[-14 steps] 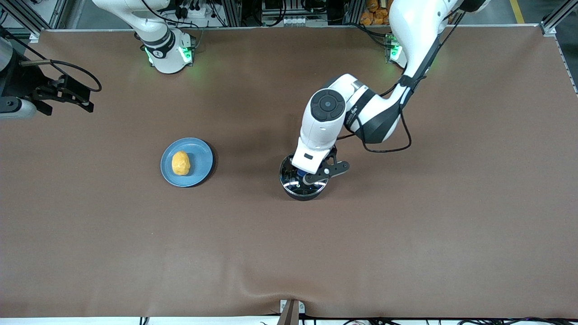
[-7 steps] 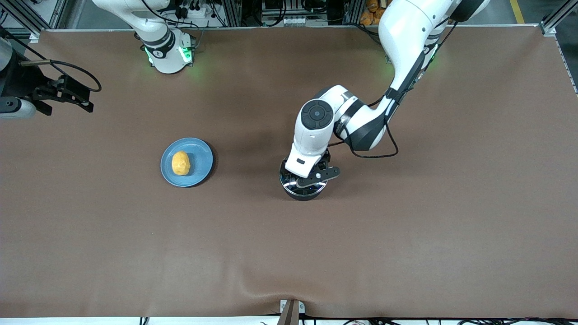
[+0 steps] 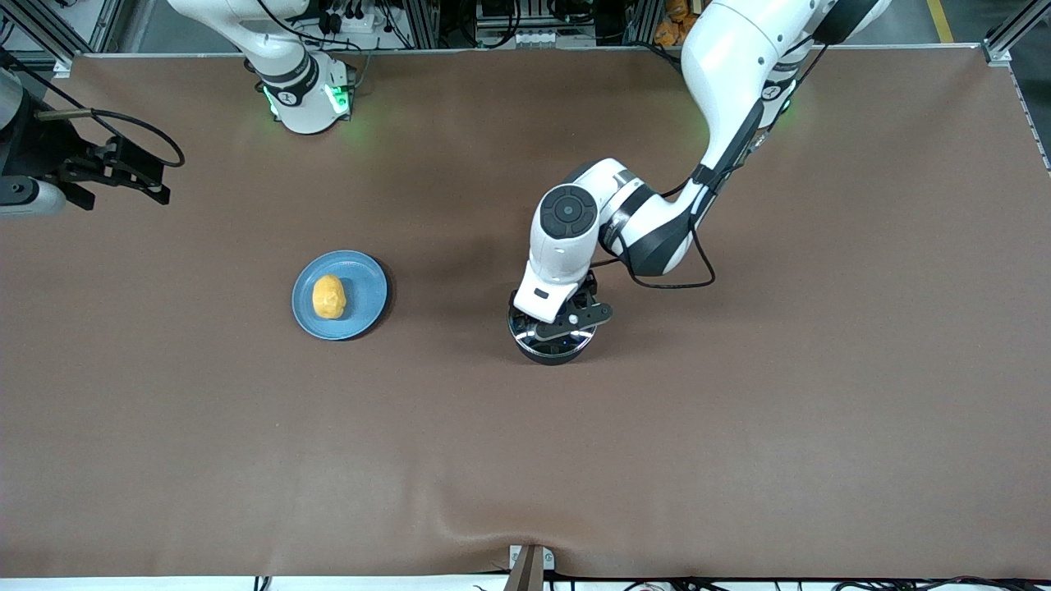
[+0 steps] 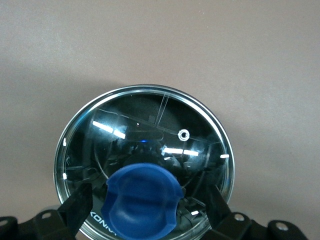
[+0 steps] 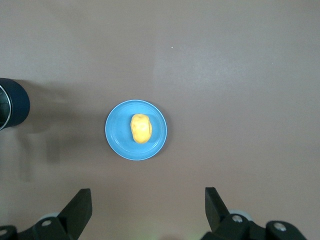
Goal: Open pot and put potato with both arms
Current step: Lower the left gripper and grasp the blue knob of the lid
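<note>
Front view: pot (image 3: 552,349) largely under left gripper (image 3: 561,322).

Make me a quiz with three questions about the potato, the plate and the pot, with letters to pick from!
1. Where is the potato?
A. in the pot
B. on the plate
C. in a gripper

2. What colour is the plate?
A. blue
B. red
C. green

3. What is the left gripper doing?
A. lifting the lid high
B. standing open around the lid's knob
C. holding the potato

Answers:
1 B: the potato lies on the plate, toward the right arm's end of the table.
2 A: the right wrist view shows it light blue.
3 B: its fingers stand apart on either side of the blue knob, and the lid sits on the pot. The right gripper waits, open, high over the table.
</note>
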Motion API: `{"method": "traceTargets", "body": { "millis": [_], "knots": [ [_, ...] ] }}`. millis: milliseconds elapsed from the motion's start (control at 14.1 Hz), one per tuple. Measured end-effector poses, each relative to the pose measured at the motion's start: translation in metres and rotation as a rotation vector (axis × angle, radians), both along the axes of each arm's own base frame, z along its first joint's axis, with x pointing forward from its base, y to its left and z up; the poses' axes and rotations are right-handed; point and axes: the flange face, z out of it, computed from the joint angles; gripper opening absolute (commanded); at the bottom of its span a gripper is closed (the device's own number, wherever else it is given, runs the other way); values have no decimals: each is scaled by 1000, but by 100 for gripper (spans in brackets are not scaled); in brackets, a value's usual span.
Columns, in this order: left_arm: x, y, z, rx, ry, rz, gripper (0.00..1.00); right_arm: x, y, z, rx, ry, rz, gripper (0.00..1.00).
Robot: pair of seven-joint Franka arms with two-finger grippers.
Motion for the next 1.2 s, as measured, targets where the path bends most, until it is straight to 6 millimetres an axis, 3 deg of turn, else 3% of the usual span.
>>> {"method": "traceTargets", "body": {
  "millis": [142,283,637,779,991,1204],
  "knots": [
    [0,0,-1,1,0,1,91,0,0,0,0,0,0,100],
    [0,0,-1,1,1,0,90,0,0,0,0,0,0,100],
    [0,0,-3,3,3,0,57,0,0,0,0,0,0,100],
    [0,0,-3,4,2,0,50,0,0,0,0,0,0,100],
    [2,1,0,1,-2,3,50,0,0,0,0,0,0,100],
    [11,6,29,-1,-21,16,50,0,0,0,0,1,-1,100]
  ]
}}
